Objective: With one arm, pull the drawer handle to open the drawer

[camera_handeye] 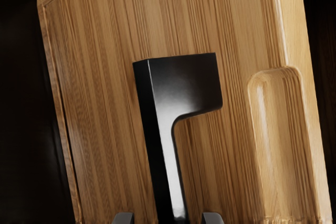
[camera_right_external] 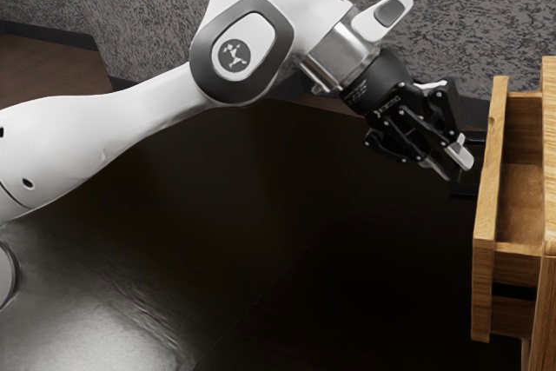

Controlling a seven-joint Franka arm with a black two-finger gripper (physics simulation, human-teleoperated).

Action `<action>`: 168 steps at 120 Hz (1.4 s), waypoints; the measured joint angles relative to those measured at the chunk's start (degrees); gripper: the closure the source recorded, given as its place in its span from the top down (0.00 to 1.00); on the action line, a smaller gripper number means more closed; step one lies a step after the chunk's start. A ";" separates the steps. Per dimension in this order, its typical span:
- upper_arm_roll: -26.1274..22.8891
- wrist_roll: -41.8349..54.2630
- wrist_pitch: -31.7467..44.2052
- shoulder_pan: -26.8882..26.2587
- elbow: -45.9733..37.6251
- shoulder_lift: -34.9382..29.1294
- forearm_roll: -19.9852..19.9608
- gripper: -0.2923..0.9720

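Observation:
The wooden drawer stands pulled partway out of its cabinet at the exterior view's right edge, with its inside showing. Its black handle juts from the drawer front toward the arm. My gripper is at the handle, fingers pointing at the drawer front. In the wrist view the L-shaped black handle runs up the drawer front, and its bar passes between my two fingertips. Gaps show on both sides of the bar, so the gripper is open around it.
A dark glossy table top spreads below the arm. A rough grey wall stands behind. Below the open drawer's inside shows its own wooden side, with a dark slot; a rounded wooden panel shows beside the handle.

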 joint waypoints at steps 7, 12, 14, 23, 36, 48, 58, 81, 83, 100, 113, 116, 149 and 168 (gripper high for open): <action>-1.35 -0.02 0.01 1.69 -1.29 -0.01 -0.02 0.30; -2.23 -0.04 0.02 2.64 -2.13 0.03 -0.03 0.29; -2.57 -0.05 0.02 3.01 -2.46 0.06 -0.03 0.29; -4.41 -0.11 0.32 5.42 -4.65 0.11 -0.04 0.29; -6.24 -0.18 0.85 7.62 -6.35 0.21 -0.10 0.29; -8.33 -0.21 1.41 10.87 -8.86 0.15 -0.21 0.29; -9.79 -0.28 1.88 13.67 -10.57 0.25 -0.44 0.29; -11.95 -0.39 2.62 18.87 -13.94 0.23 -1.55 0.29; -12.34 -0.39 2.70 19.48 -14.29 0.22 -1.63 0.29; -14.73 -0.39 3.20 23.30 -16.55 0.24 -2.35 0.29; -17.79 -0.44 3.99 28.14 -19.97 0.34 -2.58 0.29; -18.60 -0.46 4.18 29.25 -20.54 0.33 -2.61 0.29; -33.17 -0.21 2.95 44.51 -18.76 -5.58 0.78 0.51; -20.42 -0.35 -4.65 44.90 -8.32 -27.63 8.14 0.65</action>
